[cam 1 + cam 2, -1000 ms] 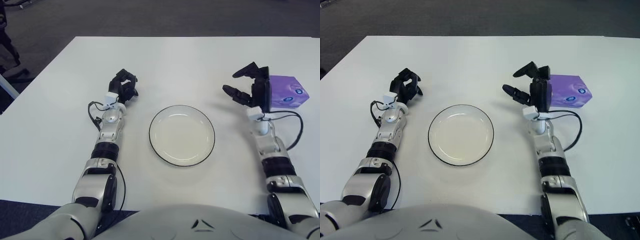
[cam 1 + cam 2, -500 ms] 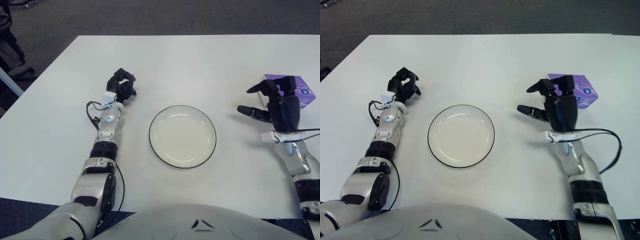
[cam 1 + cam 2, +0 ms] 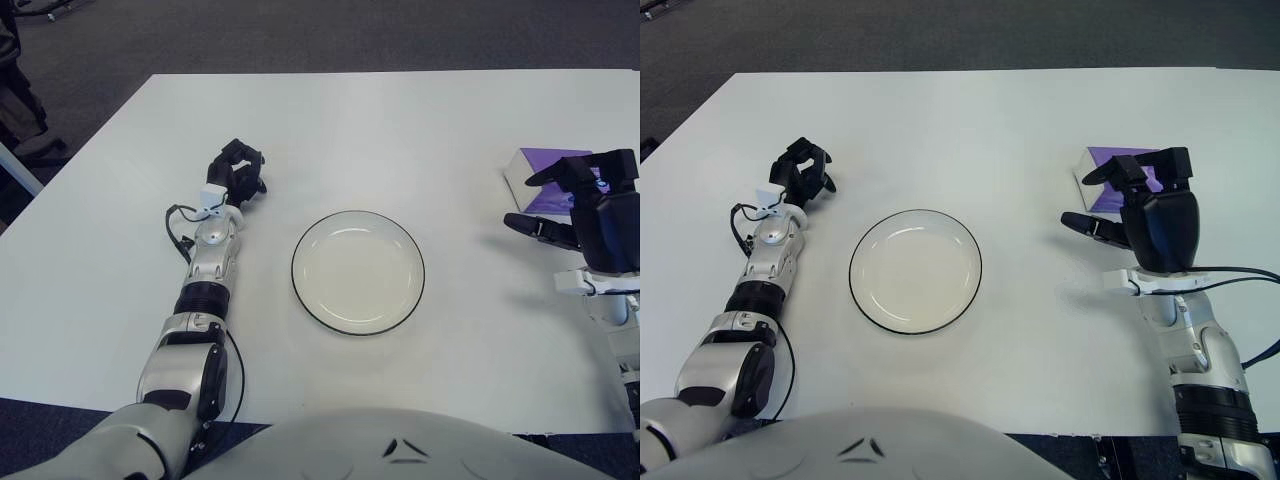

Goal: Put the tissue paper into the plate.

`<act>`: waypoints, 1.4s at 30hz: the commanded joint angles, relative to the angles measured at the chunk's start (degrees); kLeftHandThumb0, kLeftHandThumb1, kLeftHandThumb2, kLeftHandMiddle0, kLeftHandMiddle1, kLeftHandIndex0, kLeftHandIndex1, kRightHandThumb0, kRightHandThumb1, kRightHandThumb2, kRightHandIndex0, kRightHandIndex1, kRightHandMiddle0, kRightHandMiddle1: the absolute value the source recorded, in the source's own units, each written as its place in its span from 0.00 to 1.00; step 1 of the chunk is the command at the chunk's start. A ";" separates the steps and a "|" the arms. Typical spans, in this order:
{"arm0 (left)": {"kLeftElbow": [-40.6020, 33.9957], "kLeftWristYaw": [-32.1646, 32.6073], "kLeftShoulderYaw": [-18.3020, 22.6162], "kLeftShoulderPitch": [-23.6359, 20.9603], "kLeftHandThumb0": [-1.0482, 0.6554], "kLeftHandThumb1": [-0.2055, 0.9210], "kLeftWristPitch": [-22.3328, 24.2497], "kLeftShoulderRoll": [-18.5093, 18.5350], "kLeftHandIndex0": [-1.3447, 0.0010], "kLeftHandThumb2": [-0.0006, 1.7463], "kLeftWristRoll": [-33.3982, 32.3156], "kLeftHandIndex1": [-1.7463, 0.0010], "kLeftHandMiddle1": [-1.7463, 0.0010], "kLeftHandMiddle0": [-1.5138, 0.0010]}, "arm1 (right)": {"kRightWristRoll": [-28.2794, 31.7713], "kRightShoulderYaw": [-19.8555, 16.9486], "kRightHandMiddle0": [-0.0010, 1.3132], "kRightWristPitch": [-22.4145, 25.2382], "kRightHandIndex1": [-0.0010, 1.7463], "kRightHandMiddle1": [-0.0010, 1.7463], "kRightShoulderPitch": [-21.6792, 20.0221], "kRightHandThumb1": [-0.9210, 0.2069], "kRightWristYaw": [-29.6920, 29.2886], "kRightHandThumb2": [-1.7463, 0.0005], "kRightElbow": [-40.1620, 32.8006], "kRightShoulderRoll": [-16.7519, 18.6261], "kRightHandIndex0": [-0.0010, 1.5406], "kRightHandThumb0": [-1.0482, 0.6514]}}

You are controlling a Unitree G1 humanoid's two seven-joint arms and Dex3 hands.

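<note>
Purple boxy tissue-paper pack (image 3: 1110,172) w/ a white side lies on the white desk (image 3: 960,120), well right of the round white plate w/ thin black rim (image 3: 915,270). Right hand (image 3: 1130,205) shows just in front of the pack, partly covering it, fingers spread, holding nothing. Left hand (image 3: 800,172), fingers curled & empty, shows left of the plate.

Round white plate with a thin black rim (image 3: 915,271) on a plain white tabletop (image 3: 970,130); purple tissue pack with a white end face (image 3: 1106,178). Black three-fingered right hand (image 3: 1145,212) on a white and silver wrist, black left hand (image 3: 800,171) on a silver forearm with black bands. Dark grey carpet floor (image 3: 940,35) beyond the table.
</note>
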 commanded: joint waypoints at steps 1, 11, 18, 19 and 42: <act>5.28 -0.46 -0.41 6.15 0.39 1.00 -1.07 -1.27 0.49 0.26 0.44 0.00 0.00 0.36 | 0.94 -2.36 0.32 3.54 0.26 0.48 2.31 0.00 5.49 0.89 -2.59 -2.40 0.38 0.36; 6.41 -0.62 -0.46 5.70 0.39 1.00 -1.99 -1.00 0.49 0.26 0.59 0.00 0.00 0.36 | 3.10 -4.67 0.32 10.57 0.01 0.12 4.77 0.00 18.09 0.94 -8.42 -4.50 0.32 0.24; 7.16 -0.83 -0.41 5.38 0.39 1.00 -2.52 -0.78 0.49 0.26 0.42 0.00 0.00 0.36 | 2.13 -2.77 0.29 12.61 0.00 0.08 1.37 0.00 21.58 0.89 -5.79 -6.15 0.29 0.18; 7.31 -0.89 -0.39 5.33 0.39 1.00 -2.62 -0.75 0.49 0.26 0.39 0.00 0.00 0.36 | 2.38 -2.03 0.27 13.08 0.00 0.07 -0.19 0.00 22.94 0.87 -4.34 -6.99 0.28 0.17; 8.11 -1.13 -0.48 5.44 0.39 1.00 -3.68 -0.58 0.49 0.26 0.70 0.00 0.00 0.37 | -2.09 7.65 0.13 12.64 0.00 0.00 -17.89 0.00 22.78 0.68 12.30 -15.13 0.03 0.02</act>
